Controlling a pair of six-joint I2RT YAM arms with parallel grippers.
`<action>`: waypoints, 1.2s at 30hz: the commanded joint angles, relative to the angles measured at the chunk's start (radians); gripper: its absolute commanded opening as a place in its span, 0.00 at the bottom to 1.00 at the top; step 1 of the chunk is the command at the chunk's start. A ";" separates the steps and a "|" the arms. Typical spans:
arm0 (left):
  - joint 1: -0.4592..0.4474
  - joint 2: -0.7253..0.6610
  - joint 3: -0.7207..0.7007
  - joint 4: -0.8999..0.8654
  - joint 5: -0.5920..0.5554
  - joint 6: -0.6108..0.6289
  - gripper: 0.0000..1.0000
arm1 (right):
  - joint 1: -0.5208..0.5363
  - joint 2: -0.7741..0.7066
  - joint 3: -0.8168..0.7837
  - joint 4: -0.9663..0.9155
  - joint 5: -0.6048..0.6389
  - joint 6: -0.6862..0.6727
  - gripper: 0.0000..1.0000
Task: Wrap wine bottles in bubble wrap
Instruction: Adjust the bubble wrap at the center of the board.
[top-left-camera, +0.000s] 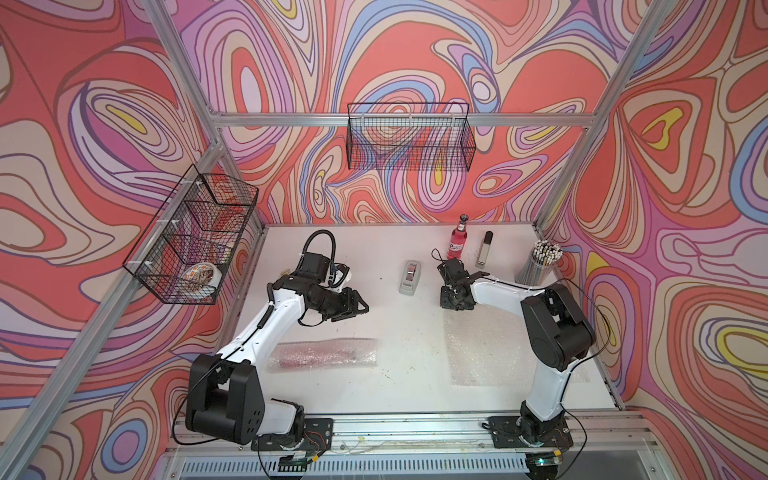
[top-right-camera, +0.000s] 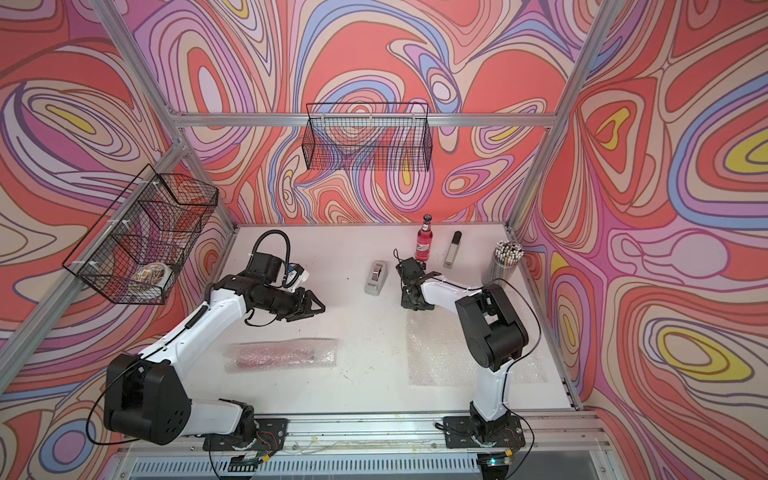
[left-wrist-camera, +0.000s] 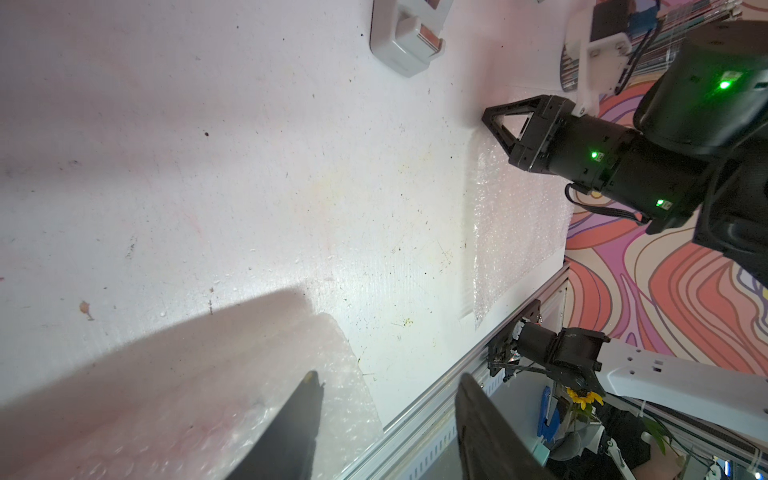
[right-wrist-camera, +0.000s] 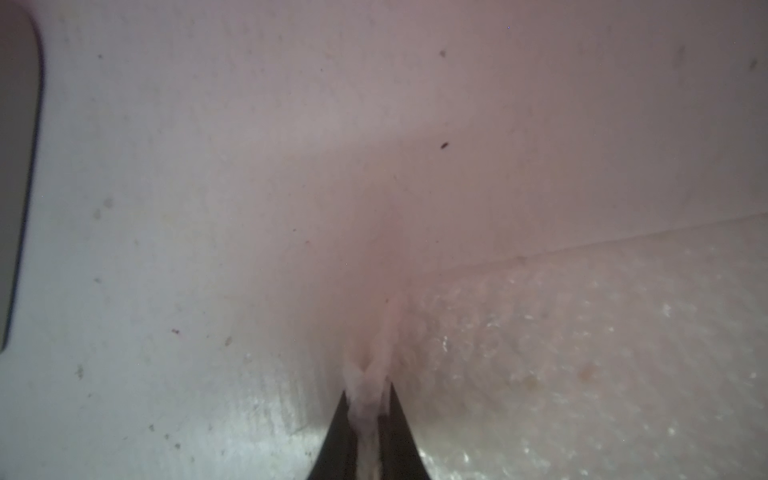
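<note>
Fingertips of the right gripper (right-wrist-camera: 368, 395) squeeze a puckered corner of the flat bubble wrap sheet (right-wrist-camera: 582, 353), jaws almost together on the film; the rest of it lies on the table (top-left-camera: 407, 332) on the near side of the gripper. Just beside it sits a grey tape dispenser (top-left-camera: 410, 277); farther ahead an upright wine bottle (top-left-camera: 457, 239) stands. Well apart, the left gripper (top-left-camera: 355, 309) hovers with jaws apart, empty, a wrapped wine bottle (top-left-camera: 322, 353) lying near it.

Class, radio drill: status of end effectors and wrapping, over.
Left end effector open, empty. Right end effector pinching flat sheet corner. Second bottle upright, bare. Tape dispenser alongside, clear.
</note>
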 joint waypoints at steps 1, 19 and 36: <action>-0.006 -0.003 0.018 -0.036 -0.020 0.032 0.53 | 0.023 -0.043 0.008 -0.029 -0.029 -0.004 0.08; -0.003 -0.026 0.029 -0.076 -0.043 0.058 0.53 | 0.187 -0.220 -0.039 0.086 -0.235 0.503 0.00; -0.064 -0.134 -0.092 0.027 0.007 -0.058 0.53 | 0.083 -0.260 0.000 0.194 -0.073 0.857 0.00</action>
